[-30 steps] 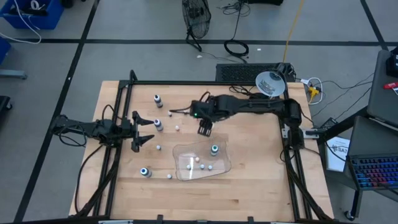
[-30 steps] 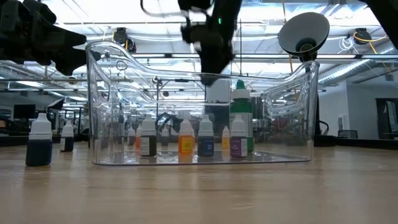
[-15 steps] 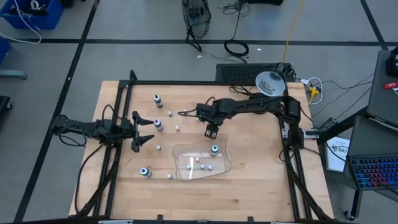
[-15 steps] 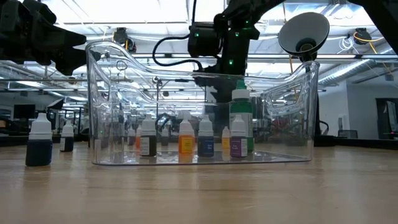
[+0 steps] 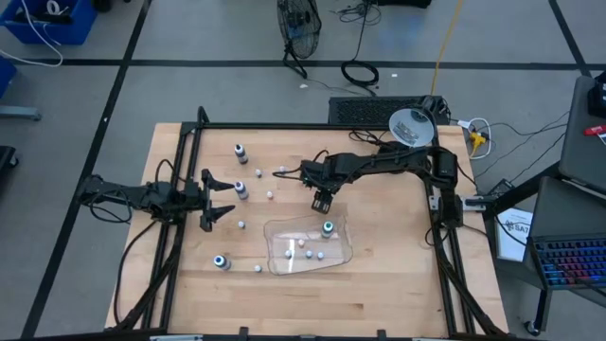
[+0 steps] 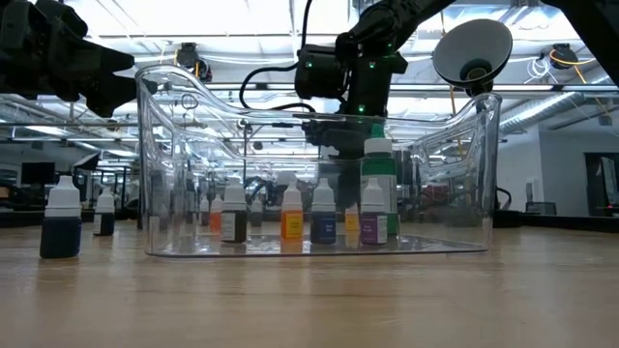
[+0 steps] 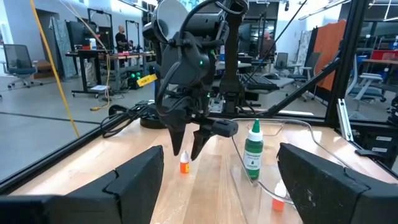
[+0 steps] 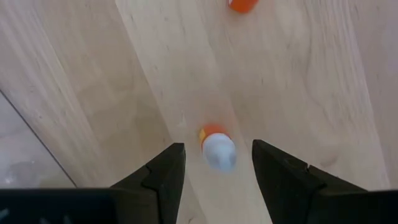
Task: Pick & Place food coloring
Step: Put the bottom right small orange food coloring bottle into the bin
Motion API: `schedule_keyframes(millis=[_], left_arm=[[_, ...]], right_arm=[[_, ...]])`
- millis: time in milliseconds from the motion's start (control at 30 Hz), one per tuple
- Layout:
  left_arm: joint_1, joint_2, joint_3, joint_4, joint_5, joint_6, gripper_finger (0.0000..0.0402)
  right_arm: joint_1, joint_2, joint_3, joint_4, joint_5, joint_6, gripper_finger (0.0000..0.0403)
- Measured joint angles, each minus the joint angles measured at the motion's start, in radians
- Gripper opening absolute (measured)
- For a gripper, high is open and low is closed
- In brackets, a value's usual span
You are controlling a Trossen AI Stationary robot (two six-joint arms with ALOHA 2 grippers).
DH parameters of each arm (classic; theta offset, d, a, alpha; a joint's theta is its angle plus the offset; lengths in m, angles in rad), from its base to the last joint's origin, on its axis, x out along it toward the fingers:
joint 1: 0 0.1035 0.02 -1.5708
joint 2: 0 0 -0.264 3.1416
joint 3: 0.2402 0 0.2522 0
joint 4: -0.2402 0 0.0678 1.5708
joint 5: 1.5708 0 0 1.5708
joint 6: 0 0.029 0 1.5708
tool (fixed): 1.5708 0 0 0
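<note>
Right pincer (image 5: pixel 322 202), fingers apart, hangs at frame centre above a small white-capped orange food coloring bottle (image 8: pixel 216 146), apparently untouched, beside the clear plastic tray (image 5: pixel 341 254).

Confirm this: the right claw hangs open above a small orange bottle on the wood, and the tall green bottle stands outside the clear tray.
Wrong on the tall green bottle: the low view shows it standing inside the clear tray. The rest holds: the right claw hangs open above a small orange bottle on the wood.
</note>
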Motion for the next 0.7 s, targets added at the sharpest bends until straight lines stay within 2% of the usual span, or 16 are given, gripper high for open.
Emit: schedule_keyframes(millis=[200, 367, 700], left_arm=[[0.0, 0.0, 0.0, 0.0, 0.0, 0.0, 0.031], [0.0, 0.0, 0.0, 0.0, 0.0, 0.0, 0.031], [0.0, 0.0, 0.0, 0.0, 0.0, 0.0, 0.031]], right_arm=[[-0.002, 0.0, 0.0, 0.011, -0.001, -0.008, 0.0168], [-0.004, 0.0, 0.0, 0.01, -0.05, -0.008, 0.0158], [-0.007, -0.027, 0.007, -0.031, -0.05, -0.012, 0.0128]])
